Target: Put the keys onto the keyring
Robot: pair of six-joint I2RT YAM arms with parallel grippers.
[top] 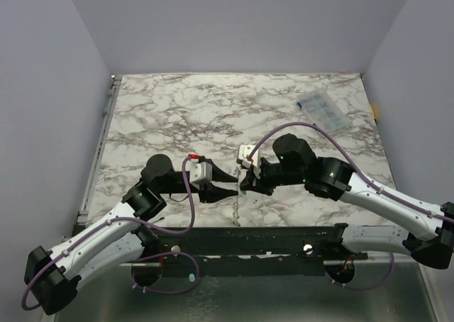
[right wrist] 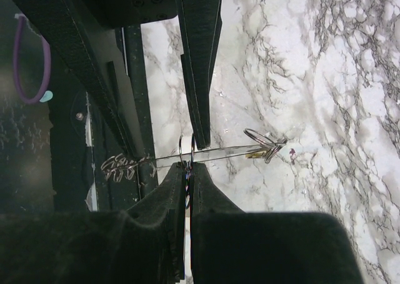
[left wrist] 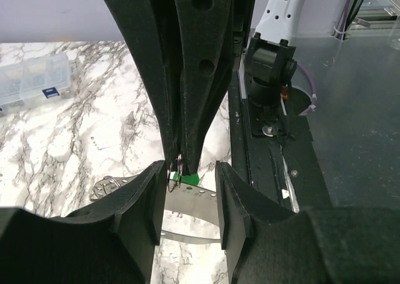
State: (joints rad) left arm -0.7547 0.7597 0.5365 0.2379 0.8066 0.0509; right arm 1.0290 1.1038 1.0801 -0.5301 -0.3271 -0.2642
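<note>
A: What is the right gripper [right wrist: 188, 171] doing?

B: It is clenched. Its 2 fingers are pressed flat together on a small ring [right wrist: 185, 151], which stands upright out of their tips.

A: And the left gripper [left wrist: 189, 193]?

B: Released. Its 2 fingers stand well apart and grasp nothing. The right gripper's closed tips come down into the gap between them. In the right wrist view, 1 left finger [right wrist: 200, 65] ends just beside the small ring. I cannot tell whether it touches it.

A: Where is the green key [left wrist: 185, 179]?

B: Directly under the right gripper's tips, just below the small ring and between the left gripper's fingers. Only its bright head shows.

A: The yellow key [right wrist: 253, 154]?

B: Off to the side of the right gripper, well apart from its tips. It lies by a second ring [right wrist: 262, 140] at the end of a clear strip [right wrist: 219, 151]. The strip passes just beyond the right gripper's tips.

A: And the keyring [top: 236, 210]?

B: From above, it hangs as a thin chain below the 2 meeting grippers, towards the arm bases. Its top end is hidden among the fingers, so I cannot tell what it is fixed to.

A: Anything else?

B: A clear plastic box [top: 323, 111] sits on the marble table [top: 177, 109], far beyond the right gripper.
</note>
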